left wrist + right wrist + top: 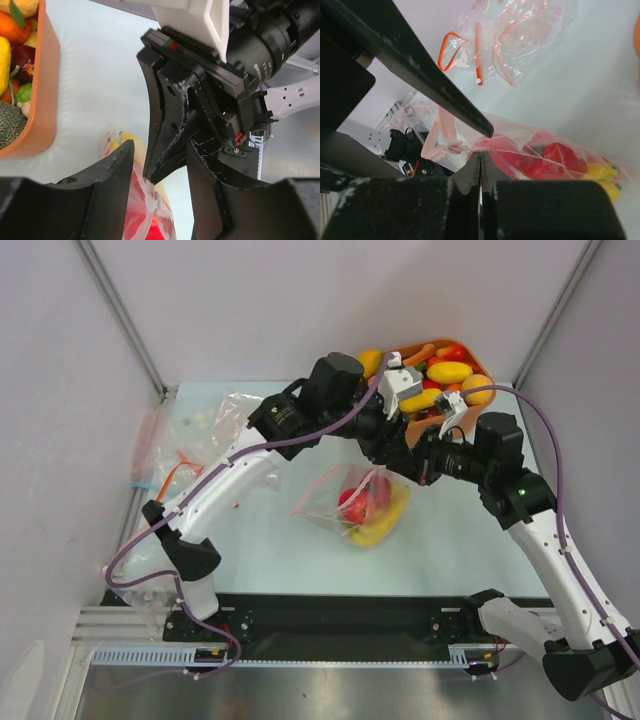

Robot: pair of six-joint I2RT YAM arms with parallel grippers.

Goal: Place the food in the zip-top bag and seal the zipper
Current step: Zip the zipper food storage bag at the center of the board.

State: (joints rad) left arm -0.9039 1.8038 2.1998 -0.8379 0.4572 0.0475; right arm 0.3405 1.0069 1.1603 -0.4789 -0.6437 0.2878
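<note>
On the pale bench [280, 565], at its middle, the thin clear plastic zip-top bag with faint pink print [322, 502] is seen, crumpled and partly raised. Glossy toy food, a red strawberry [357, 505] and a yellow banana [388, 522], is bunched at its 5 o'clock end. The long axis is judged to run roughly from 5 to 11 o'clock, with the mouth lifted toward 12 o'clock, though the creasing leaves this uncertain.

Just beyond, the right claw [480, 162] is clenched on the bag's upper film, beside the narrow pale pink zipper strip [432, 134]. The left claw [160, 150] is released, with its fingers spread to either side of the right claw's tip and nothing held. The strip is judged to lie just beneath it, toward 6 o'clock, so it is the nearer free claw.

At 1 o'clock, the orange oval plastic tub [481, 371] is filled with more toy pieces. At 10 o'clock, well apart, other clear bags with an orange-red strip [215, 425] are heaped.
</note>
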